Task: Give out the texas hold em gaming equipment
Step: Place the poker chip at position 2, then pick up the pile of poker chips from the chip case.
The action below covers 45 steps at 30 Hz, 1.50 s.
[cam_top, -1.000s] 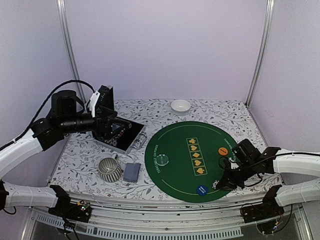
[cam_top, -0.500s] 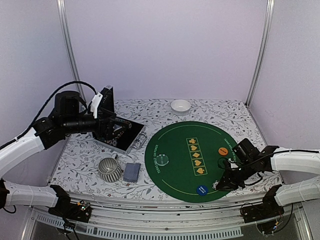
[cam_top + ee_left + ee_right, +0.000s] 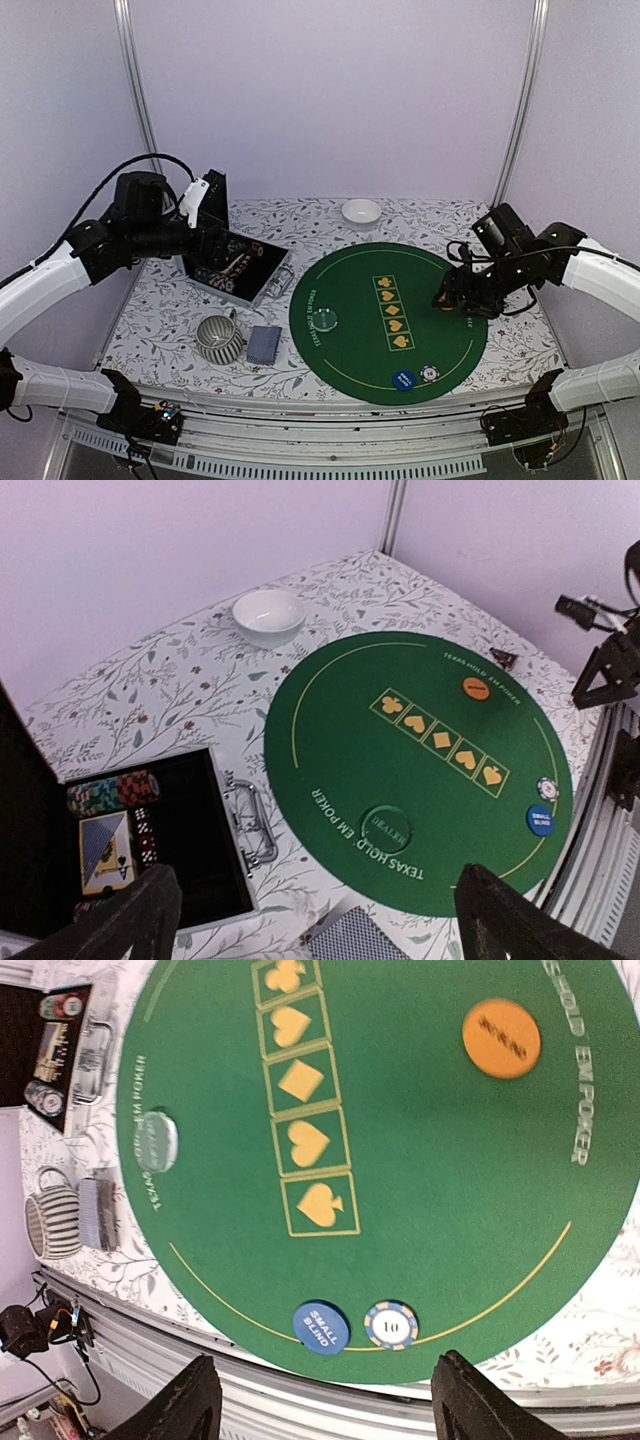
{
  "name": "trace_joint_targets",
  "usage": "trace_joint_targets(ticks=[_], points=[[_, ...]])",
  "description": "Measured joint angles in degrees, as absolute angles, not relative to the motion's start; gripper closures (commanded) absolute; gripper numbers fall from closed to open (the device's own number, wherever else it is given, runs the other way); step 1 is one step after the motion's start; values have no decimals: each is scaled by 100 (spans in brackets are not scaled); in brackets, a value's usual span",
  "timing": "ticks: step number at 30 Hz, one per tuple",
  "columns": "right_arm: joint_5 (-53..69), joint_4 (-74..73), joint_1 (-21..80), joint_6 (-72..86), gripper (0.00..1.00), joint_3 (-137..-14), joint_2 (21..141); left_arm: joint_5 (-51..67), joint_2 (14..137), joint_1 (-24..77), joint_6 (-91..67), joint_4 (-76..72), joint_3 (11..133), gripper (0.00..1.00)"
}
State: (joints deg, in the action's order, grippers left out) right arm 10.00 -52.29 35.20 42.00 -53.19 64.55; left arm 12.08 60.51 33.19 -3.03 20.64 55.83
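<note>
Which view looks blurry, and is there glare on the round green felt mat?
Right wrist view: the orange round button is smeared, the blue small-blind button reads sharp. Left wrist view: crisp, only its dark fingers soft. Top view: even light, no glare on the green felt mat.

Floral-cloth table [image 3: 500,340] is covered centre-right by a round green mat [image 3: 350,320]. White bowl [image 3: 361,211] is set nr far edge, open black case [image 3: 240,268] twd left edge; ribbed mug [image 3: 219,338] & card deck [image 3: 264,344] are placed side by side nr near edge.
</note>
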Motion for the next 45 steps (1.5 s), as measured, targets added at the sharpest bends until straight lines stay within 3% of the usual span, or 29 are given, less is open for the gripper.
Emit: trace_joint_targets(ticks=[4,10,12,15,22,45], points=[[757,-5006,3623,3752,26,-6106,6681,585,6399,3039,-209,2718,5988,4],[701,-3948,3837,2884,27,-6639,7319,-572,7461,2375,-220,3701,6563,42],[733,-3603,3863,2567,27,-6674,7655,-784,7881,2265,-187,3933,6665,49],[790,-3282,3865,2150,27,-6687,8117,-886,8530,2224,-189,4141,6790,47],[904,-2943,3870,1426,26,-6713,8746,-836,9863,2222,-287,4281,6930,55],[1105,-2731,3870,875,25,-6713,9045,-1072,10541,2373,-235,3881,7137,63]])
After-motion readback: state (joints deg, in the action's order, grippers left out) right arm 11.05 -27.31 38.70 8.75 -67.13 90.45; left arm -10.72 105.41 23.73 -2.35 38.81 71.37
